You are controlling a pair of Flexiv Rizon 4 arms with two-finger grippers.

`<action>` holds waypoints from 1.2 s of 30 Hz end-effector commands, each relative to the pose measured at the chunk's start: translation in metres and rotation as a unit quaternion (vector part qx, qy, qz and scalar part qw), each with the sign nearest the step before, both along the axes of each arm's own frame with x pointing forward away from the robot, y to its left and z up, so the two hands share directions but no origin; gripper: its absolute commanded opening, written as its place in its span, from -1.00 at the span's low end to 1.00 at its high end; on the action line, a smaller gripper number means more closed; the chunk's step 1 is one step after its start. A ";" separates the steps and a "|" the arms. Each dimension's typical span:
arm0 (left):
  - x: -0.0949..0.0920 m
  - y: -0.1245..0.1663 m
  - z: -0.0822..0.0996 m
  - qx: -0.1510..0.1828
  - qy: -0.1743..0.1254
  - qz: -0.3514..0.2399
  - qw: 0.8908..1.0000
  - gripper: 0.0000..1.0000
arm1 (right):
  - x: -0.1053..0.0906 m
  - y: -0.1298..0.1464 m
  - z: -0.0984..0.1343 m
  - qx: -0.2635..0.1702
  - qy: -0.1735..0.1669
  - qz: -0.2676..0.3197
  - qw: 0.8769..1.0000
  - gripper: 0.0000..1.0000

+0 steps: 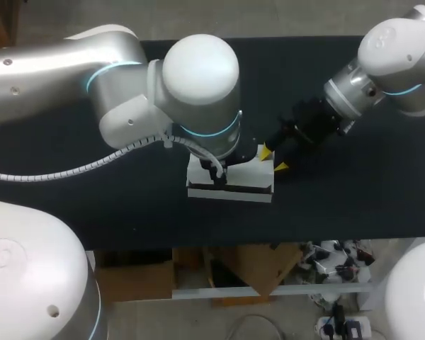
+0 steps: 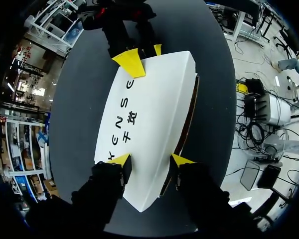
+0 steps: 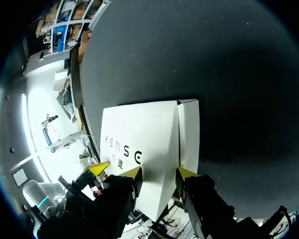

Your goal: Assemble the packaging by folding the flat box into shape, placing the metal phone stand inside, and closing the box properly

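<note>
A white box [image 1: 249, 175] with black lettering lies on the table's middle, its top face shut; a brown-lined side flap [image 2: 189, 119] stands slightly ajar. My left gripper [image 2: 151, 160] hangs over the box's [image 2: 149, 114] near end, fingers apart: one tip sits above the top face, the other at the flap's edge. In the head view my left wrist hides its fingers. My right gripper [image 1: 274, 159] is at the box's right end, its tips spread open across that end's corner [image 3: 159, 173]; the left wrist view shows it at the box's far end [image 2: 144, 56]. No phone stand shows.
The black table [image 1: 354, 205] stretches bare to the right and left of the box. Its front edge [image 1: 269, 239] runs close below the box. My left arm [image 1: 127, 85] spans the back left, my right arm [image 1: 382, 71] the back right.
</note>
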State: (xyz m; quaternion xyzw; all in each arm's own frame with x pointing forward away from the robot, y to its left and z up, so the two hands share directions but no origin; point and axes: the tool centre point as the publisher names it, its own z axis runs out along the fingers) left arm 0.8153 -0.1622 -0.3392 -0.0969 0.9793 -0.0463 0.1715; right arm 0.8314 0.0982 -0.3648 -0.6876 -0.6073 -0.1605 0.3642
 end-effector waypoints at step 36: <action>-0.009 -0.020 0.000 0.014 -0.050 -0.007 0.999 -0.01 | 0.008 0.000 0.002 0.009 -0.007 0.024 1.000 -0.10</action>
